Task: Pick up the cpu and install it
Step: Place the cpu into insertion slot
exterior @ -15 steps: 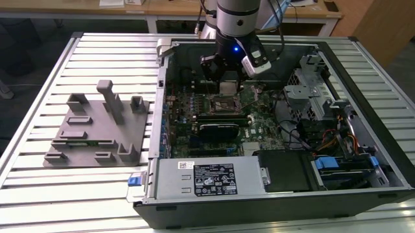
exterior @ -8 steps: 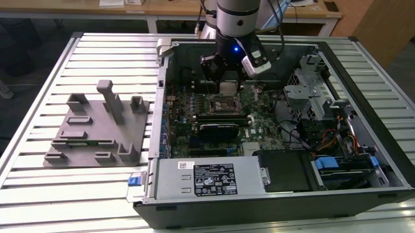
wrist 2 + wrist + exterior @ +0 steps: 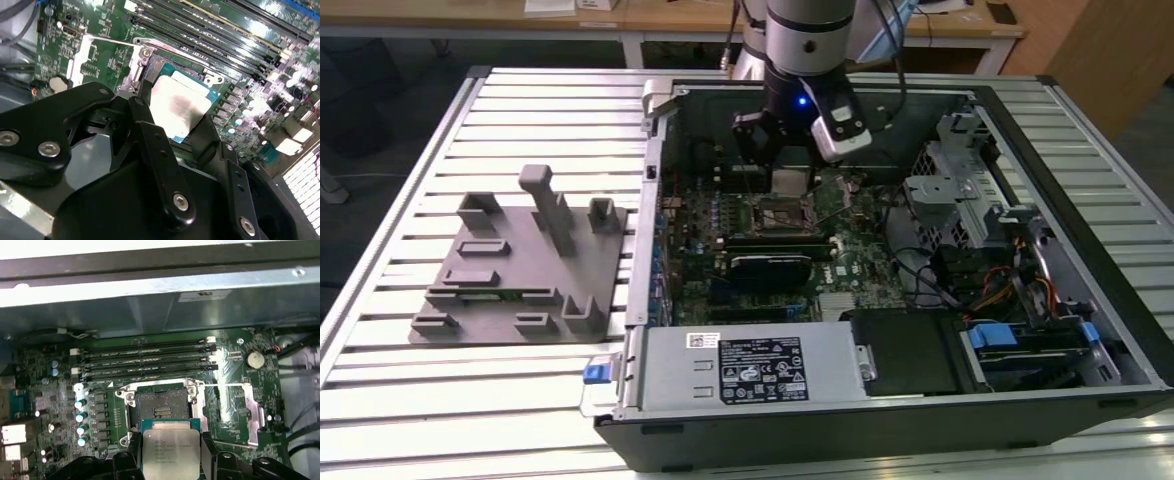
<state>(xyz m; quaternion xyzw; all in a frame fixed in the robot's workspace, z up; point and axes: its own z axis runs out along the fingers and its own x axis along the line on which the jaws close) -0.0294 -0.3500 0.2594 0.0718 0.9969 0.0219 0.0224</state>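
The slatted bench carries an open computer case, and in it lies the green motherboard with its bare socket, whose frame is swung open. The gripper hangs just above that socket, its fingers pinching the cpu by two opposite edges. The cpu, silvery top up, sits level over the socket's one edge, not yet seated.

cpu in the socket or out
Out. In the first wrist view the gripper holds the cpu clear of the bare socket.
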